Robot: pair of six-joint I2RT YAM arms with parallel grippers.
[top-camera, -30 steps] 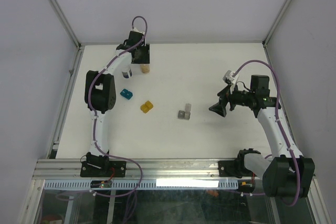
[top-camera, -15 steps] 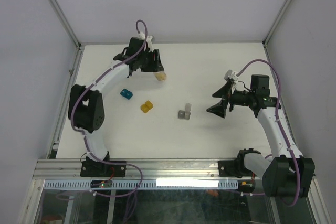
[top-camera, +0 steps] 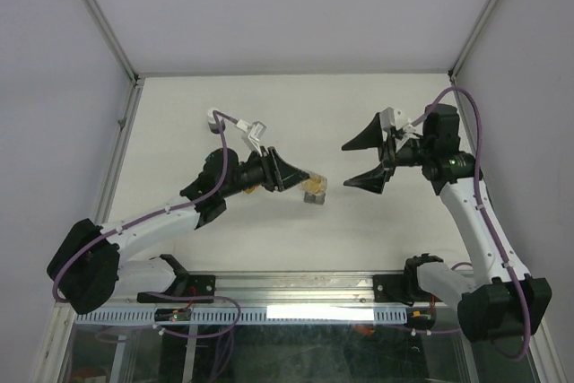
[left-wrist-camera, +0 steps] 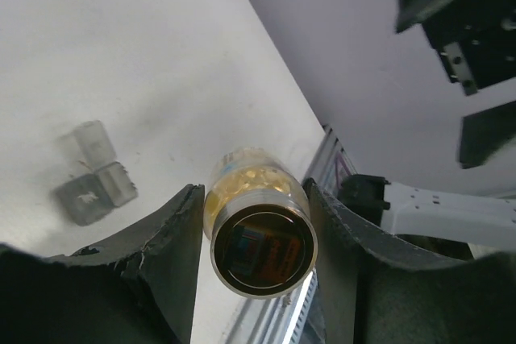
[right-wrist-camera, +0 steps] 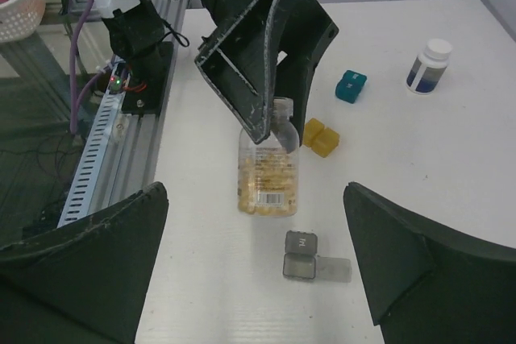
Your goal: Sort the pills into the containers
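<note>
My left gripper (top-camera: pixel 300 177) is shut on a clear bottle of yellow pills (left-wrist-camera: pixel 260 239), holding it by the neck; the dark round top faces the left wrist camera. In the right wrist view the bottle (right-wrist-camera: pixel 268 175) is held in the air near the gray container (right-wrist-camera: pixel 302 255), which has one lid folded open. The bottle does not touch the table. The gray container also shows in the top view (top-camera: pixel 314 193) and the left wrist view (left-wrist-camera: pixel 93 187). The amber-yellow container (right-wrist-camera: pixel 321 136) and teal container (right-wrist-camera: pixel 350 85) lie behind the bottle. My right gripper (top-camera: pixel 363 161) is wide open and empty, right of the gray container.
A white bottle with a blue label (right-wrist-camera: pixel 427 64) stands at the back beyond the teal container. The left arm (top-camera: pixel 161 213) stretches across the near left of the table. The metal rail (top-camera: pixel 296 286) runs along the near edge.
The left arm swung from the back left corner to the centre, carrying the pill bottle next to the gray container. The right gripper stayed wide open and rose.
</note>
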